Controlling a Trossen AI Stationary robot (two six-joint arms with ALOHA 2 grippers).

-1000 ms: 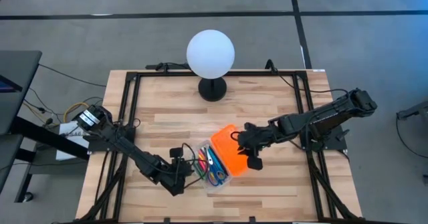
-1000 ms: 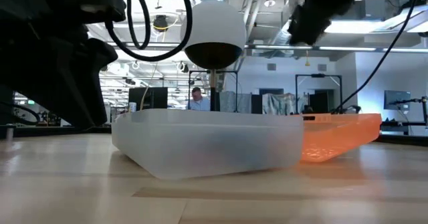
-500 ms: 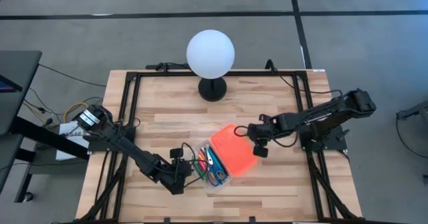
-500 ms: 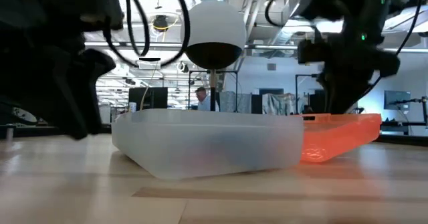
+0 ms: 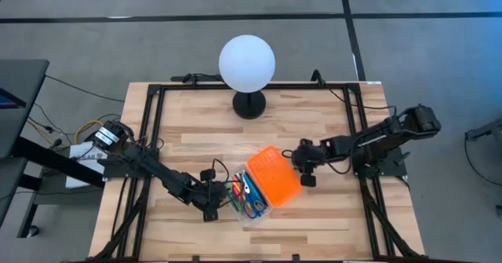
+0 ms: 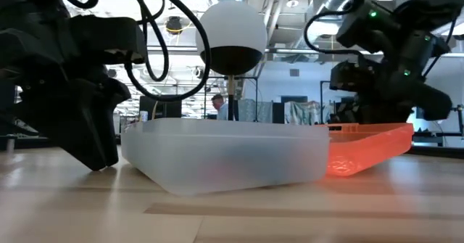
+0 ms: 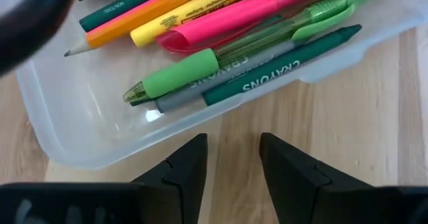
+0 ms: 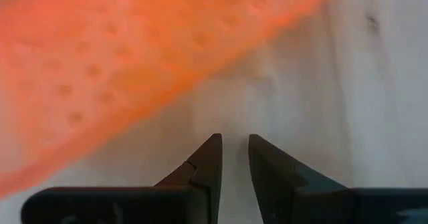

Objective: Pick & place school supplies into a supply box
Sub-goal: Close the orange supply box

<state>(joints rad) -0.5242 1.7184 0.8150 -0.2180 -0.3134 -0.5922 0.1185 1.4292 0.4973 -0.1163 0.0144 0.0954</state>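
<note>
The supply box's clear body [image 5: 249, 200] stands on the table and holds the school supplies [image 7: 221, 57]: green, pink, yellow and orange pens and pencils, plus blue-handled scissors [image 5: 252, 209]. Its orange lid [image 5: 274, 176] lies open beside the body, toward the table's right. My left gripper [image 7: 233, 160] stands open, low over the wood, just in front of the body's left wall [image 7: 87, 150]. My right gripper [image 8: 232, 158], narrowly open and with nothing between its fingers, is low over the table at the lid's right edge [image 8: 221, 70].
A white globe lamp [image 5: 247, 62] on a black base stands at the far middle of the table. Black frame rails [image 5: 154, 114] run along the left, right and far edges. Bare wood [image 5: 314, 224] lies near the front edge.
My right gripper has come down from above the orange lid and drawn back toward the table's right edge, ending low beside the lid. My left gripper has sunk a little and edged toward the box's left wall. The box and lid stay where they were.
</note>
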